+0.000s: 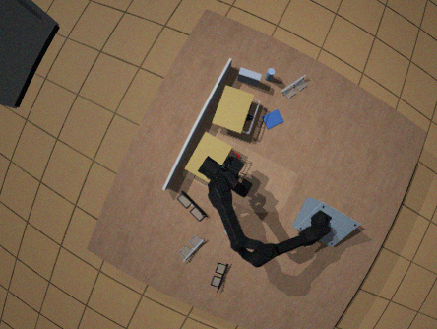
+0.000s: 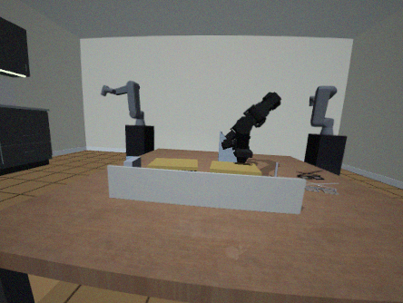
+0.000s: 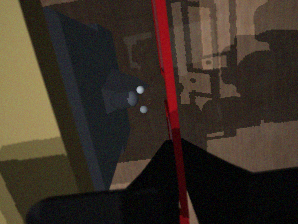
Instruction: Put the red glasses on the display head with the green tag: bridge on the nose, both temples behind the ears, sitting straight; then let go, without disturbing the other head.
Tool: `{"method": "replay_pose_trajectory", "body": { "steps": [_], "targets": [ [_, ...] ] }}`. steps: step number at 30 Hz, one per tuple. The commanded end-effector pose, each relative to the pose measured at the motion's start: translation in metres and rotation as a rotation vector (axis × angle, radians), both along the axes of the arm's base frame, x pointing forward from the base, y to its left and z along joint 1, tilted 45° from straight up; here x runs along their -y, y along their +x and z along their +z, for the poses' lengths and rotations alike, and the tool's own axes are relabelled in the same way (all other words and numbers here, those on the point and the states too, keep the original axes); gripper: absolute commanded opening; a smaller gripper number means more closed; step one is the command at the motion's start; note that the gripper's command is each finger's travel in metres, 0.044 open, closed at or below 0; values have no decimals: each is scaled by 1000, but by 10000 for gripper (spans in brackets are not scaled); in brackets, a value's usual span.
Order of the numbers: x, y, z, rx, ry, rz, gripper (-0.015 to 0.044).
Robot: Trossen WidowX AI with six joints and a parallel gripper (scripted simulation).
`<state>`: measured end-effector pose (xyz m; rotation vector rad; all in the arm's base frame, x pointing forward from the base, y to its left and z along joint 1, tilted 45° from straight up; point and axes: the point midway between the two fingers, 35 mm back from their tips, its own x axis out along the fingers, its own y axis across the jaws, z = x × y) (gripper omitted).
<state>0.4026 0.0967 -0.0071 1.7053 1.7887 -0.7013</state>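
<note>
The red glasses (image 3: 165,75) run as a thin red bar up the middle of the wrist view; only a small red bit of the red glasses (image 1: 237,155) shows from above, beside the arm. My gripper (image 3: 174,146) (image 1: 236,164) (image 2: 242,160) is shut on them and holds them at the side of the nearer yellow-topped display head (image 1: 207,148) (image 2: 236,168) (image 3: 22,90). Two small white dots (image 3: 141,100) show on a dark shape by the head. The other head (image 1: 232,108) (image 2: 174,163) stands apart, with a blue tag (image 1: 273,118) beside it. No green tag is in view.
A long white wall (image 1: 197,125) (image 2: 204,188) stands along the heads' far side. Spare glasses lie around: a grey pair (image 1: 294,86), a dark pair (image 1: 192,207), a grey pair (image 1: 192,246) and a dark pair (image 1: 219,274). A grey box (image 1: 249,75) and a blue cylinder (image 1: 270,74) stand at the back.
</note>
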Motion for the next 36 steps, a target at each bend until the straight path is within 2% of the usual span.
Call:
{"method": "replay_pose_trajectory", "body": {
  "steps": [1, 36],
  "targets": [
    [-1, 6, 1, -1, 5, -2, 0],
    [-6, 8, -4, -1, 2, -2, 0]
  ]
}}
